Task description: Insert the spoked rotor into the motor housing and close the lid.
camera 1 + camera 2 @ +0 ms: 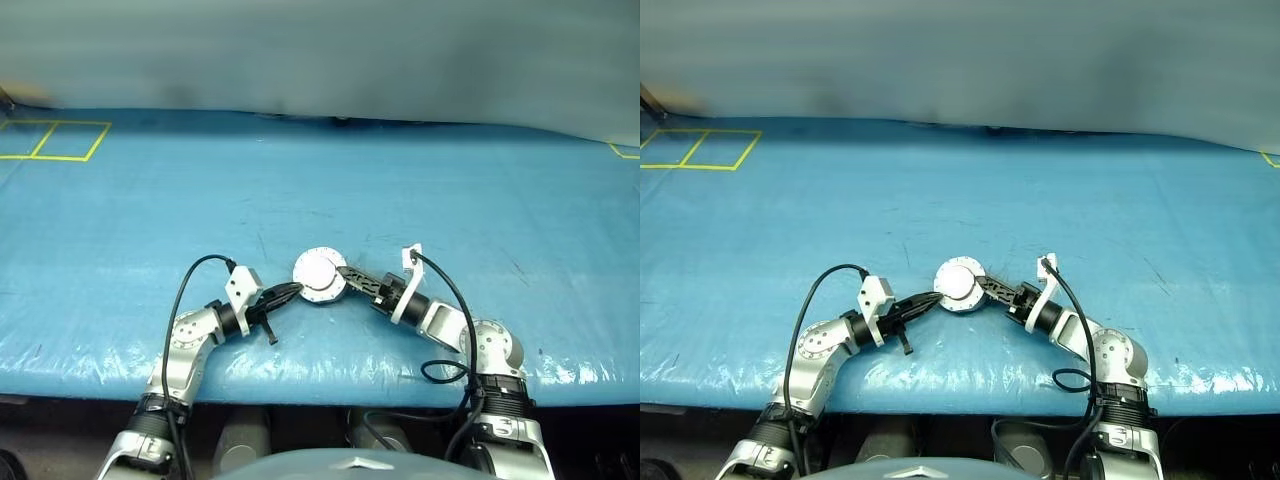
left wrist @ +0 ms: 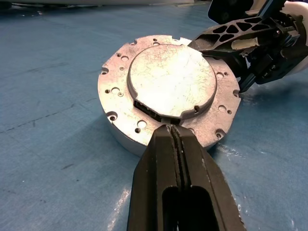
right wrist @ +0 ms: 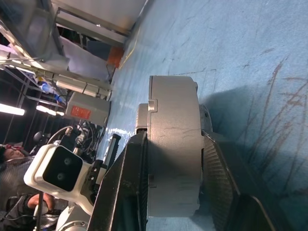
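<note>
The motor housing (image 3: 173, 144) lies on the blue table with the lid (image 2: 172, 79) closed flat on top, its plain grey face and raised centre circle upward. The spoked rotor is hidden. My right gripper (image 1: 345, 272) reaches in from the right and is shut on the closed housing. One finger (image 3: 125, 183) lies over the lid and the other finger (image 3: 216, 178) sits under the base. My left gripper (image 2: 172, 130) is shut with nothing in it, and its tips (image 1: 293, 290) rest at the housing's near-left rim.
The blue table cover (image 1: 450, 180) stretches wide around the housing, with yellow tape squares (image 1: 55, 140) at the far left. The table's front edge (image 1: 320, 385) runs just behind both arms. Cables loop from each wrist.
</note>
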Action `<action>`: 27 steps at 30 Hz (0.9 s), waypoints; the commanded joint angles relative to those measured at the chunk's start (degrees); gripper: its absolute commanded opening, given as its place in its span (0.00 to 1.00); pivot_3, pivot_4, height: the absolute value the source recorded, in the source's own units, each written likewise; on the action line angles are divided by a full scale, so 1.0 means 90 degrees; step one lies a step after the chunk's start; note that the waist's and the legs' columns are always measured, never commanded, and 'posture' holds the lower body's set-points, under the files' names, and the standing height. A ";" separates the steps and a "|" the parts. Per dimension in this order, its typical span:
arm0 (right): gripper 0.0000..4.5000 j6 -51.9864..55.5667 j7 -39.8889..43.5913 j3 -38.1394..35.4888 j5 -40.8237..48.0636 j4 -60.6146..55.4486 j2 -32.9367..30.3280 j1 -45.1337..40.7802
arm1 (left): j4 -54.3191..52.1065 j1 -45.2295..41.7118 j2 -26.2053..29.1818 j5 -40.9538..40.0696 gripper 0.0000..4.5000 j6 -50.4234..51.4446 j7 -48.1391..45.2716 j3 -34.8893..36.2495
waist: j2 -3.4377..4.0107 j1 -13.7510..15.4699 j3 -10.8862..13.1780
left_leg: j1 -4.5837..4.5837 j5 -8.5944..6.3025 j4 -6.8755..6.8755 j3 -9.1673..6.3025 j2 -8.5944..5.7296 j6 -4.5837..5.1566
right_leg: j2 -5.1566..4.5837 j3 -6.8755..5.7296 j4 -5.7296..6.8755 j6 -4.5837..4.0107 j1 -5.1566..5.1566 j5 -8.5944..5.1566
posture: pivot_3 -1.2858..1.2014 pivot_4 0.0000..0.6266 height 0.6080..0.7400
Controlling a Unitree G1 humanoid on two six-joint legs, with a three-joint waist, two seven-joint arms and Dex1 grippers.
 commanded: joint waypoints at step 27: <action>0.26 0.0024 -0.1226 -0.1049 0.2792 -0.0603 0.1247 -0.0536 | -0.1868 0.0768 -0.2222 -0.5347 0.73 0.3627 0.1068 0.2126 | 0.0018 -0.0123 0.0046 | -0.0095 -0.0006 -0.0003 -0.0006 0.0004 0.0010 | 0.0011 -0.0003 0.0006 0.0040 -0.0095 0.0016 | 0.52 0.24 1.00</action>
